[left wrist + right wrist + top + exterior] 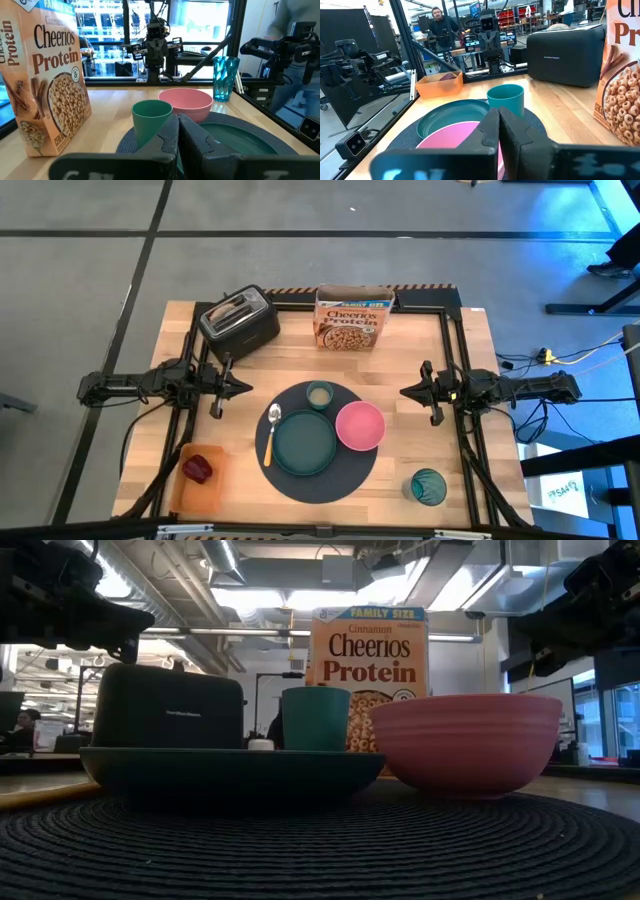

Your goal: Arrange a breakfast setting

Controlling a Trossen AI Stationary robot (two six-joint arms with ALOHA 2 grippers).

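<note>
The round dark mat [322, 442] lies at the table's middle front. On it rest the teal plate [304, 442], the pink bowl [360, 426], the small cup [320, 394] and the orange-handled spoon [270, 435]. The teal tumbler [428, 487] stands on the table at the front right. The red apple [197, 468] lies in the flat orange tray [199, 478] at the front left. A bagel sticks out of the black toaster [239, 320]. My left gripper [247, 387] is shut and empty, left of the mat. My right gripper [404, 392] is shut and empty, right of the mat.
A Cheerios Protein box [351, 318] stands upright at the far middle, beside the toaster. A dark frame runs around the table's edges. A person shows in the room beyond the table in the right wrist view [438, 20].
</note>
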